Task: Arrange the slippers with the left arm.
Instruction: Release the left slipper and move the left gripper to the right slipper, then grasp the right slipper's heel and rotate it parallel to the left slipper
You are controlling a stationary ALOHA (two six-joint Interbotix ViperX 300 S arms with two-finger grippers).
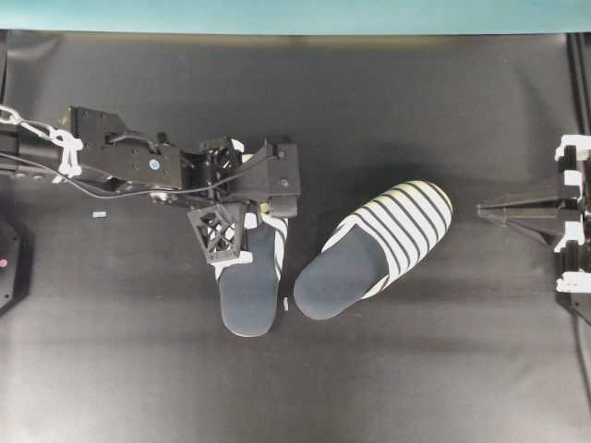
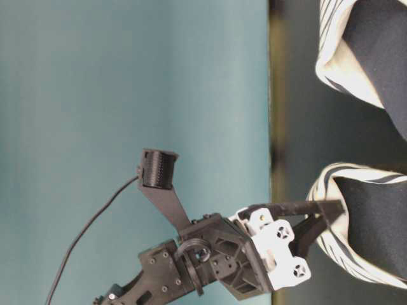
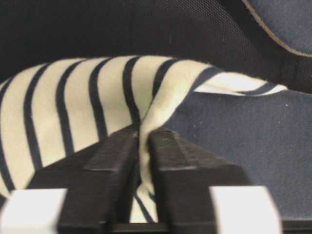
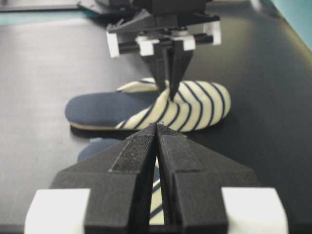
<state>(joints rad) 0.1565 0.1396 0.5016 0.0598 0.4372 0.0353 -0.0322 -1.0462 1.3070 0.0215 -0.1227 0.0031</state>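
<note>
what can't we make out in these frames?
- Left slipper toe cover: overhead, hidden under the left gripper.
- Right slipper: right wrist view, mostly behind the right gripper.
- Both slippers: table-level, cut off by the right edge.
- White speck between the slippers: overhead, too small to identify.

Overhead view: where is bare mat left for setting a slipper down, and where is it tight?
Bare mat runs below both heels and above the right slipper. Crowded: the left gripper sits over the left slipper, pinching its striped cover, with only a narrow gap between the slippers. The right gripper points in nearby.
</note>
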